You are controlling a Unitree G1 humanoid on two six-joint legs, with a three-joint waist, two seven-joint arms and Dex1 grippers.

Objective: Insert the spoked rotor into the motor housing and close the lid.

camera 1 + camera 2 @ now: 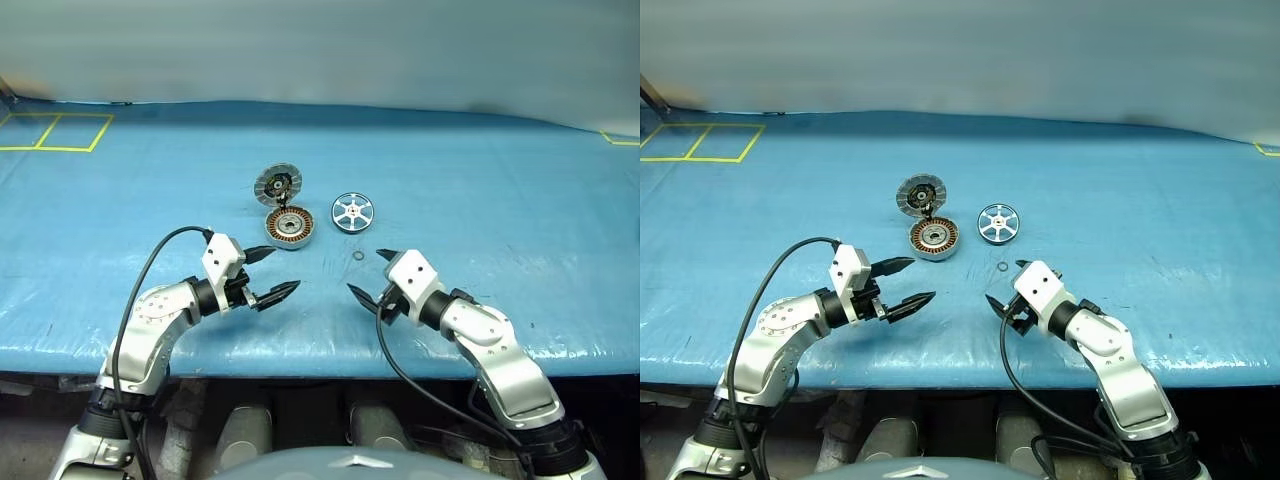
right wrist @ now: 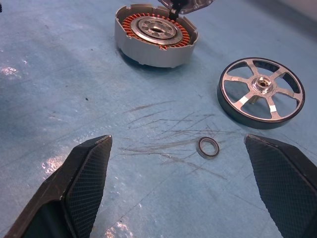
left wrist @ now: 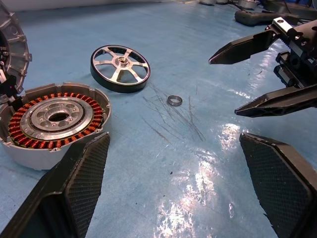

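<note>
1. Nearest the camera, the left gripper (image 1: 273, 273) and the right gripper (image 1: 367, 273) hang over the front of the blue worktop (image 1: 500, 200) with their fingers spread wide and nothing in them; both are well short of the parts.
2. Spoked rotor (image 1: 351, 213) lies flat on the worktop just right of the motor housing (image 1: 291, 227), apart from it; the lid (image 1: 277, 184) stands tilted open at the housing's far edge.
3. Risk: a small washer ring (image 1: 358, 256) lies between the right gripper and the rotor. A low reach could knock it away or pinch it by mistake.
4. Risk: the rotor is thin and flat, so the fingers may slide off its rim or push it along the slick surface.
5. Risk: lowered off-centre or tilted, the rotor could catch on the copper windings and sit crooked, and the lid would then not close.
6. Risk: bumping the upright lid early could drop it shut on an empty housing.
</note>
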